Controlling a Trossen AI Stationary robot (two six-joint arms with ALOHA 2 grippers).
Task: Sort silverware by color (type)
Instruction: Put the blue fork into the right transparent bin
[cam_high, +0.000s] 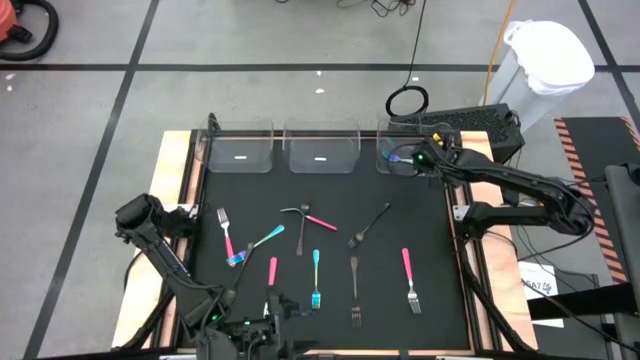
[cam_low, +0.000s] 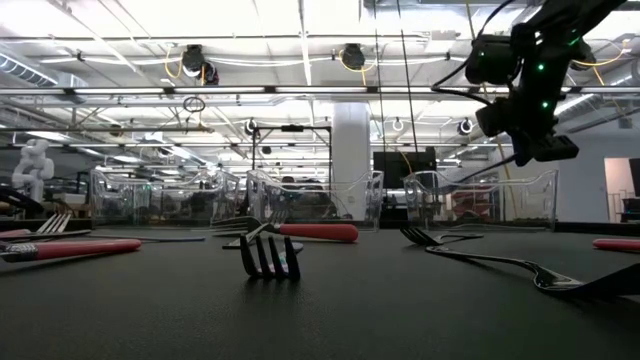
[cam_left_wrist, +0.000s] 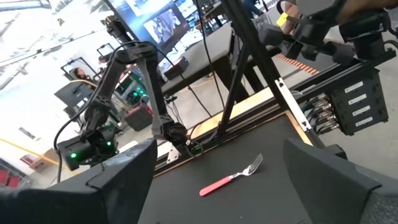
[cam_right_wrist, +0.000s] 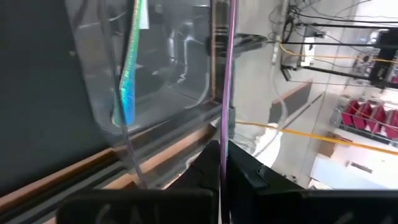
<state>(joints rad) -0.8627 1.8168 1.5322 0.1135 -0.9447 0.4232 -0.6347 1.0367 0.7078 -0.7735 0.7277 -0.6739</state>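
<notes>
High view first: your right claw (cam_high: 418, 158) sits at the far right of the table (cam_high: 440, 300), over the rightmost clear bin (cam_high: 398, 150), and its fingers are pressed together on a slim purple-looking utensil handle (cam_right_wrist: 230, 74). In the right wrist view that handle runs straight out from between the closed fingers, and a teal utensil (cam_right_wrist: 127, 81) already lies against the bin wall.

Your left claw (cam_high: 262, 322) waits at the near edge of the table with its fingers spread wide and nothing between them; past them you see a pink-handled fork (cam_left_wrist: 231, 178) lying on the mat.

The rest of the silverware is scattered on the black mat: a pink-handled fork (cam_high: 225, 234) at the left touching a teal-handled piece (cam_high: 258, 244), a pink-handled piece (cam_high: 310, 217) near the middle, another pink handle (cam_high: 272, 270), a teal-handled fork (cam_high: 316, 278), three black forks (cam_high: 368, 226) (cam_high: 355, 290), and a pink-handled fork (cam_high: 410, 278) at the right. The middle bin (cam_high: 322, 148) and left bin (cam_high: 240, 148) stand beside the rightmost one along the far edge.
</notes>
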